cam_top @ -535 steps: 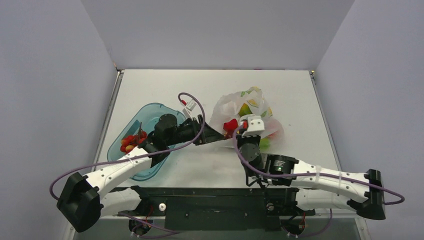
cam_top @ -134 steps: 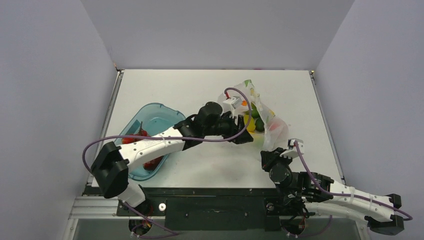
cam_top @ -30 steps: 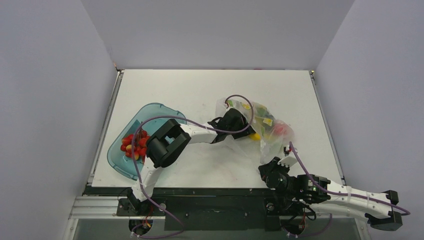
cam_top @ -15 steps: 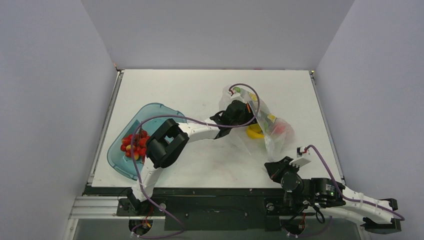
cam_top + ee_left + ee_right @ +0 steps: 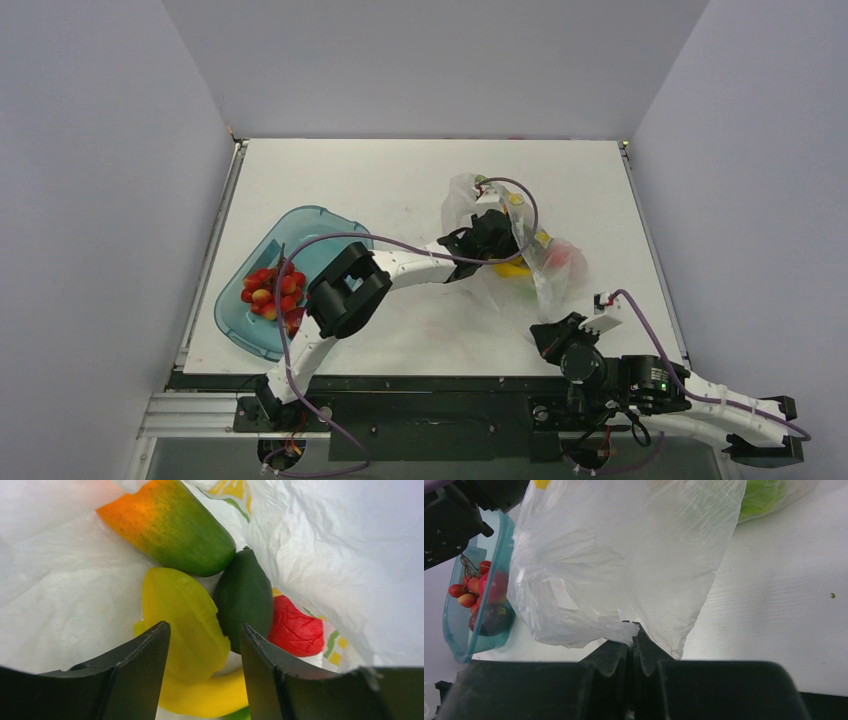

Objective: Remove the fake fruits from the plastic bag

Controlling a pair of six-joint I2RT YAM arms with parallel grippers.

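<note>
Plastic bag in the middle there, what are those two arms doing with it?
The right gripper pinches a corner of the plastic bag. The left gripper, open, reaches inside it toward a yellow fruit lying beside an orange-green mango, a dark green piece and a red one. Other fruits already sit in the teal tray.

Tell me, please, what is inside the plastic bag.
The plastic bag holds an orange-green mango, a dark green fruit, a yellow piece, a banana under it and a red fruit, with the open left gripper inside too. Whatever lies beneath them is covered.
</note>
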